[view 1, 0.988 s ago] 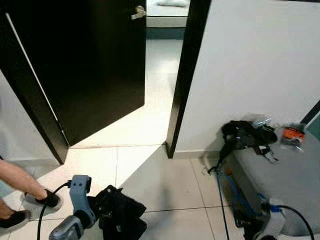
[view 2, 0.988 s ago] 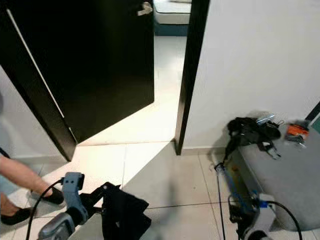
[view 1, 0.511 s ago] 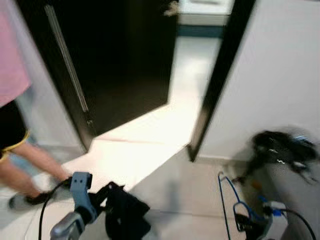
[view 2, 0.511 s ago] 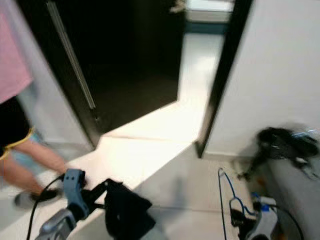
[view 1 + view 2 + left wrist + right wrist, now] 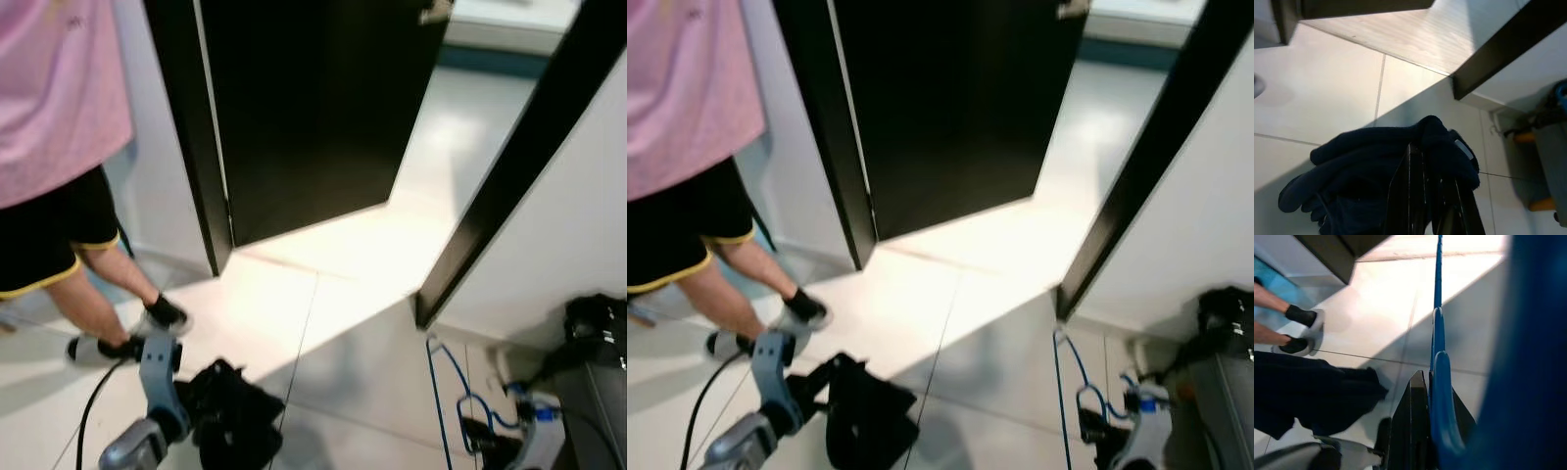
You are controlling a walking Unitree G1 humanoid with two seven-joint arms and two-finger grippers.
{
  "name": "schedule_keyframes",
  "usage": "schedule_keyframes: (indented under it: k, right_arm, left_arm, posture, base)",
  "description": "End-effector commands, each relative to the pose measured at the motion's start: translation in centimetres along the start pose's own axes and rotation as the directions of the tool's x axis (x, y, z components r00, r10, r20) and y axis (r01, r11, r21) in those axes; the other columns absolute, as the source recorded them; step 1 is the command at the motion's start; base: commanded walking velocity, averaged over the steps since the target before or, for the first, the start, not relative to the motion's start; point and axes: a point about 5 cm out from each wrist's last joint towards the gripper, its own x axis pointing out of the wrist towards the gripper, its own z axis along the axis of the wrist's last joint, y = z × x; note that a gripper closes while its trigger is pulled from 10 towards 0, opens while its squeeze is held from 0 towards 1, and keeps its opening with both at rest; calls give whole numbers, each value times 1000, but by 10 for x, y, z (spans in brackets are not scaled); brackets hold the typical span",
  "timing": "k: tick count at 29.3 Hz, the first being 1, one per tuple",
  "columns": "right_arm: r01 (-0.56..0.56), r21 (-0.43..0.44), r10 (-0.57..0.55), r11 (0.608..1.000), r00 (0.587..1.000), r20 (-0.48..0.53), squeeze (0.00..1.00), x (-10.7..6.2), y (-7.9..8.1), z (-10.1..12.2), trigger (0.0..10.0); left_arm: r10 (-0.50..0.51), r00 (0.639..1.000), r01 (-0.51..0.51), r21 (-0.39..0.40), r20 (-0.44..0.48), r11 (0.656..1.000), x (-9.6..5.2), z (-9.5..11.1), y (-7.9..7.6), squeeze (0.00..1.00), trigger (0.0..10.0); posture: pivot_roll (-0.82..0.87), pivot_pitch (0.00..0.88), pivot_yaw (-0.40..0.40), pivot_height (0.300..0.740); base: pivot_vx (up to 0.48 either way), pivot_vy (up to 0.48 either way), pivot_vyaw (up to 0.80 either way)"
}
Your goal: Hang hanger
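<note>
One blue hanger point(image 5: 1439, 396) sits clamped between the right end effector point(image 5: 1432, 431) fingers

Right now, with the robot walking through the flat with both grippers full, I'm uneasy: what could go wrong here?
A person stands close at the robot's left, feet near the left gripper, so a swing or step could bump them. The dark garment hangs low from that gripper and might drag or slip. The blue hanger in the right gripper sticks forward and could catch the door frame.
</note>
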Motion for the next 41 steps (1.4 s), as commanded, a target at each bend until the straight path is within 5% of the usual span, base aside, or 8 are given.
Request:
schedule_keyframes:
  k: [1, 41]
  right_arm:
    - [17, 17, -17, 1000, 1000, -26, 0, -6, -4, -7, 10000]
    - [-24, 4, 24, 1000, 998, -53, 0, -8, -1, -10, 10000]
  left_arm:
    - [-1, 1000, 1, -2, -1, 1000, -2, -1, 0, 0, 10000]
    - [4, 1000, -4, -8, -10, 1000, -3, -3, -1, 0, 10000]
  posture:
    - [86, 197, -67, 740]
    - [90, 176, -67, 740]
  base:
    - [0, 0, 675]
    - [0, 0, 674]
